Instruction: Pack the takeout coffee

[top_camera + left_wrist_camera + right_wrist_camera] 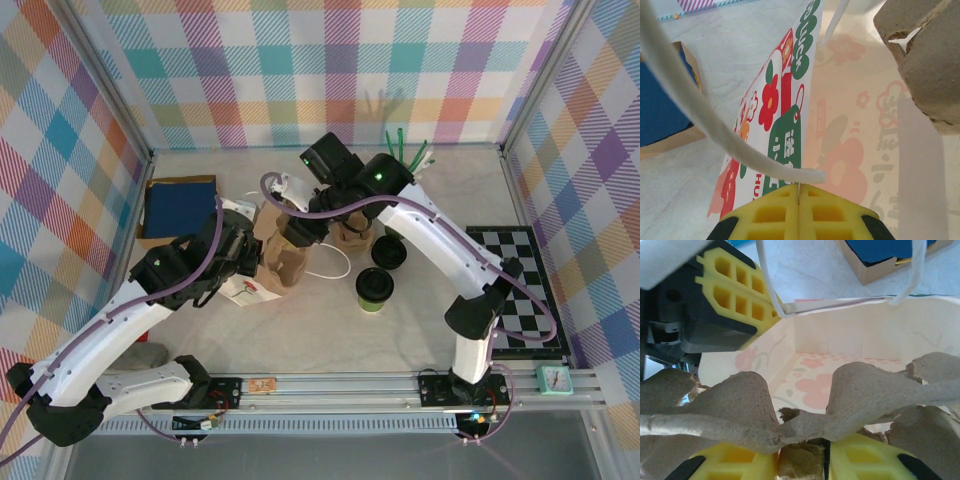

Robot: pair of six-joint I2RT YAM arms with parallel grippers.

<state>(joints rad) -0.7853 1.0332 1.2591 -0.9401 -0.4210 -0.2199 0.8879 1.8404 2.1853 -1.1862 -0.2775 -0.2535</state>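
The takeout coffee (pixel 374 290), a small green cup with a black lid, stands on the table right of the arms' meeting point, touched by neither gripper. The white printed paper bag (pixel 785 115) stands open and upright. My left gripper (pixel 799 192) is shut on the thin edge of its mouth, and the bag's white cord handle (pixel 690 110) loops past. My right gripper (pixel 802 460) is shut on the middle rib of a brown pulp cup carrier (pixel 865 390), holding it at the bag's mouth (pixel 850 335). From above, the carrier (pixel 283 258) covers most of the bag (pixel 240 290).
A black lid (pixel 388 254) sits just behind the coffee, with another brown pulp piece (pixel 350 236) beside it. A blue box (pixel 178 205) lies far left, green straws (pixel 405 150) at the back, a checkerboard (pixel 520 290) on the right and a small timer (pixel 553 378) on the front rail.
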